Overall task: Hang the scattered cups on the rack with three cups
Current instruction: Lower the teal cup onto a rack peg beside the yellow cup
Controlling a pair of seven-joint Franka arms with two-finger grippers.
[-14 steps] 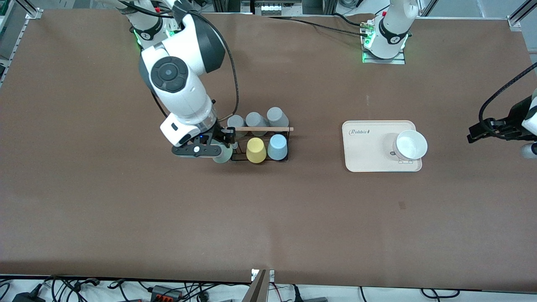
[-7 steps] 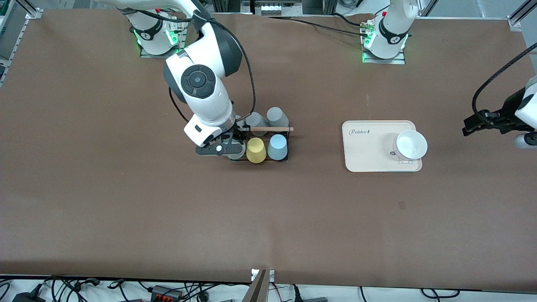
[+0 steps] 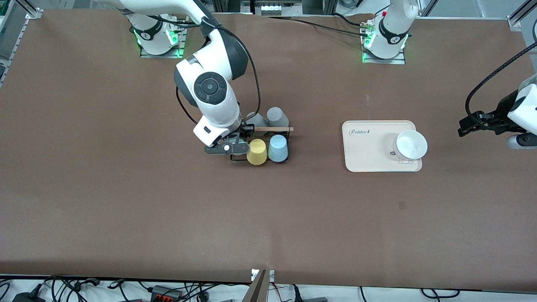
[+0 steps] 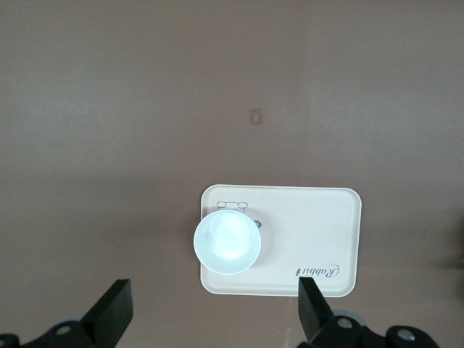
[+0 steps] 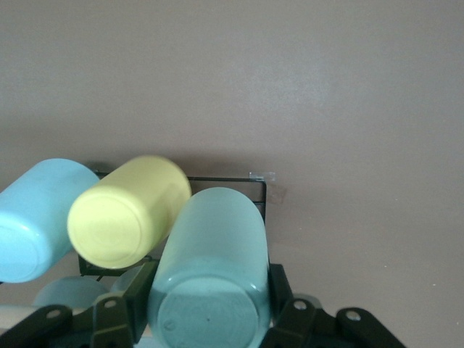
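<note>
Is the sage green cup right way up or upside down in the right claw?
Upside down: in the right wrist view the sage green cup shows its closed base upward, gripped between the right claw fingers over the rack.

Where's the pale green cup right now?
The pale green cup is gripped in the right end effector, over the rack's end, beside the yellow cup.
</note>
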